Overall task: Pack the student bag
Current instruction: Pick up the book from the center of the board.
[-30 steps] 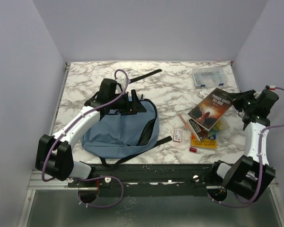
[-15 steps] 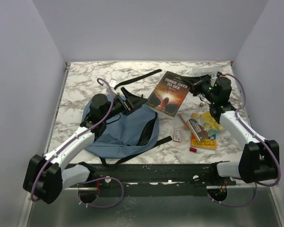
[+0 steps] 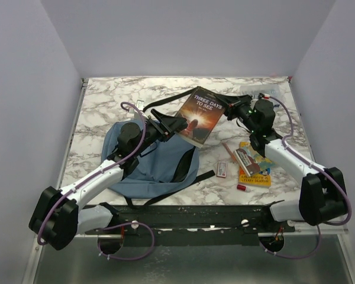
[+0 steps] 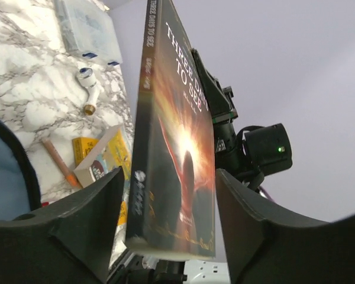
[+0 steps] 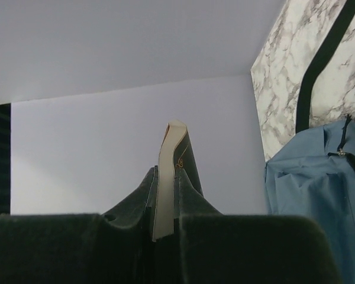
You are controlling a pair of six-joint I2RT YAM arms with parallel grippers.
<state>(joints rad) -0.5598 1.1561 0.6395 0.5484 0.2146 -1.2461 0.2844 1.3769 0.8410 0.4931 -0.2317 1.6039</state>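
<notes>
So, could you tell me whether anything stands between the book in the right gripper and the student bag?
Only the left gripper: it sits open at the top edge of the student bag, close beside the lower corner of the book that the right gripper holds. Nothing else visible lies between book and bag.

A white marble-patterned table [image 3: 106, 106] had a yellow book [image 3: 257, 177] lying flat on it. A small white box with a brown label [image 3: 247, 158] rested on the yellow book's far-left part. Just left of the yellow book lay a small white-and-red card [image 3: 222, 170], and a small red cylinder [image 3: 241, 187] lay by its near-left corner. An orange pencil [image 3: 228, 148] lay beyond and left of it. Further beyond and left, a dark paperback [image 3: 200, 115] titled "Three Days to See" was raised off the table and tilted. Well beyond the yellow book sat a clear plastic box [image 4: 86, 26], with a white tube with a brass tip [image 4: 89, 89] between them.
</notes>
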